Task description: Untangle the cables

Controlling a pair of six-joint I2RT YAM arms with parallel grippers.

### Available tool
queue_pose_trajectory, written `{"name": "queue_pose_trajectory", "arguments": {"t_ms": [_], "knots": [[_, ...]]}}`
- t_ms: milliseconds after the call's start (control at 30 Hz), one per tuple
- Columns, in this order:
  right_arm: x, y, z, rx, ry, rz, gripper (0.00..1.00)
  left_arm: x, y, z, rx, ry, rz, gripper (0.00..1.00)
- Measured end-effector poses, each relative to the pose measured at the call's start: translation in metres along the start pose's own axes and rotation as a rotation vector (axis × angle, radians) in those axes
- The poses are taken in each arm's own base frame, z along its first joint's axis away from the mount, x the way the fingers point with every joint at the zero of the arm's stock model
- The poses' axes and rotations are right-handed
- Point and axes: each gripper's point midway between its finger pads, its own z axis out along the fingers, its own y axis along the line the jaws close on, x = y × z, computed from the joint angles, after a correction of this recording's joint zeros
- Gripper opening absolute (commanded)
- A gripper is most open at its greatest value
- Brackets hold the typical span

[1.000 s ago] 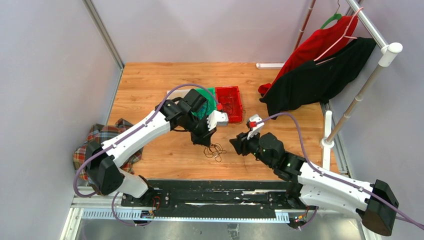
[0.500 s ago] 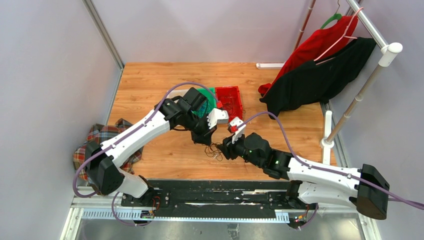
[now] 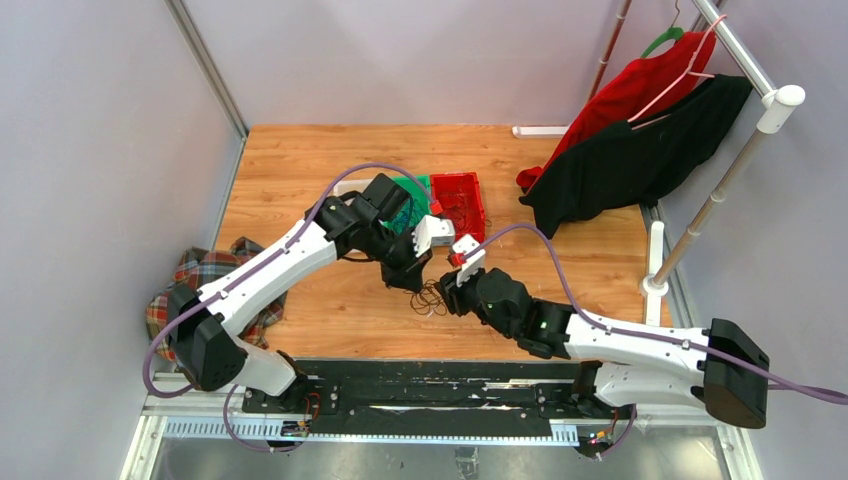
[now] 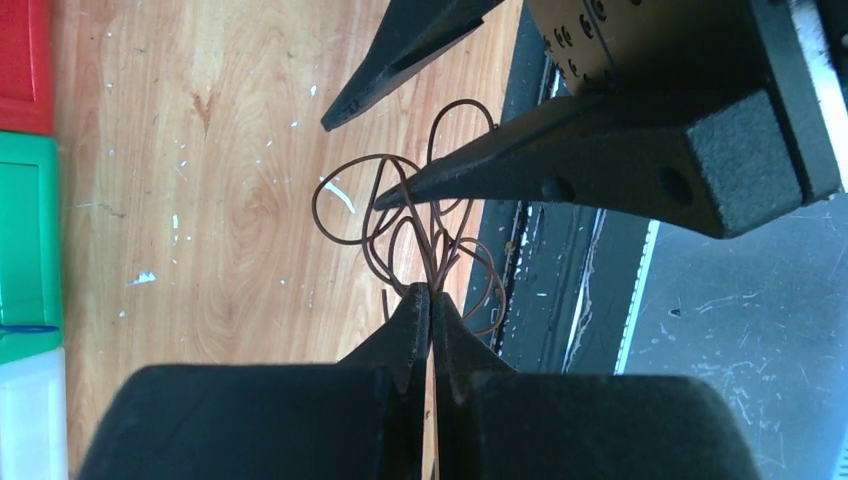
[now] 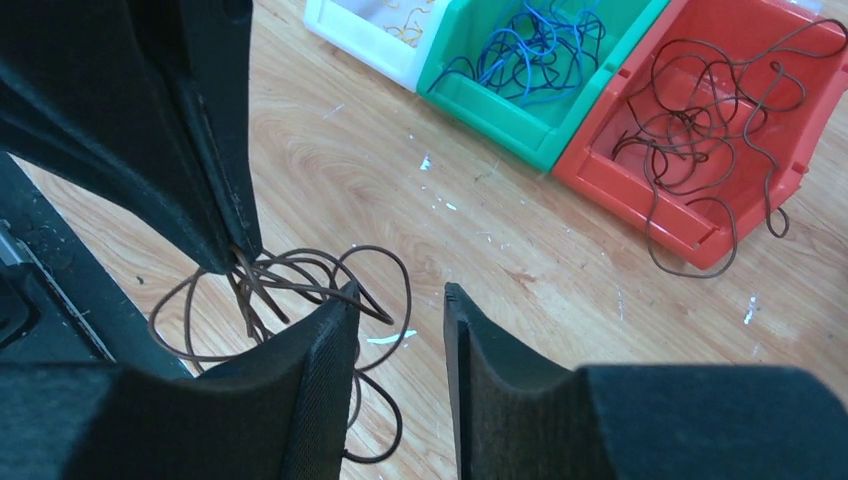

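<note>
The left fingers [image 4: 430, 305] are clenched on a few strands of the brown cables [image 4: 437, 262]. The loops hang above the tabletop [image 4: 200, 200] at the middle of the left wrist view. The right fingers [image 5: 340, 320] stand parted, gripping nothing. One tip pokes into the loops; the other hangs just beside them.

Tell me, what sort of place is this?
Probably a robotics lab test booth: left arm and right arm bolted at a wooden table, grey walls around, red sorting bin.

Red bin [image 5: 625, 197], green bin [image 5: 482, 116], plaid cloth [image 3: 194, 268]
</note>
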Motion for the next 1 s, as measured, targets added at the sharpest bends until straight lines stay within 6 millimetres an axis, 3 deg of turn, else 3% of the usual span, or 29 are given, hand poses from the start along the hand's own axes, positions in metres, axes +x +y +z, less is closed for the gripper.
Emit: {"name": "queue_pose_trajectory", "arguments": {"t_ms": [100, 300, 467, 567, 667, 800, 933, 1000], "knots": [[-0.005, 0.004, 0.001, -0.008, -0.022, 0.009, 0.32, -0.002, -0.003, -0.001, 0.014, -0.009, 0.001, 0.01], [-0.014, 0.005, 0.005, 0.006, -0.062, 0.042, 0.01, -0.007, -0.008, -0.004, 0.038, -0.029, 0.007, 0.01], [-0.003, -0.026, -0.003, 0.148, -0.069, 0.067, 0.01, -0.007, -0.014, -0.007, 0.065, -0.030, 0.027, 0.02], [-0.001, -0.044, -0.017, 0.196, -0.093, 0.088, 0.01, -0.006, -0.015, -0.010, 0.058, -0.029, 0.039, 0.26], [-0.017, -0.050, -0.028, 0.198, -0.148, 0.117, 0.01, -0.004, -0.013, -0.012, 0.038, -0.023, 0.039, 0.37], [-0.025, -0.043, -0.035, 0.141, -0.169, 0.129, 0.01, -0.003, -0.009, -0.012, 0.012, -0.015, 0.023, 0.47], [-0.017, -0.030, -0.035, 0.070, -0.131, 0.124, 0.01, -0.008, -0.006, -0.016, -0.012, -0.024, 0.019, 0.72], [-0.014, -0.025, -0.034, 0.039, -0.116, 0.126, 0.01, -0.011, -0.005, -0.017, -0.021, -0.031, 0.027, 0.77]]}}
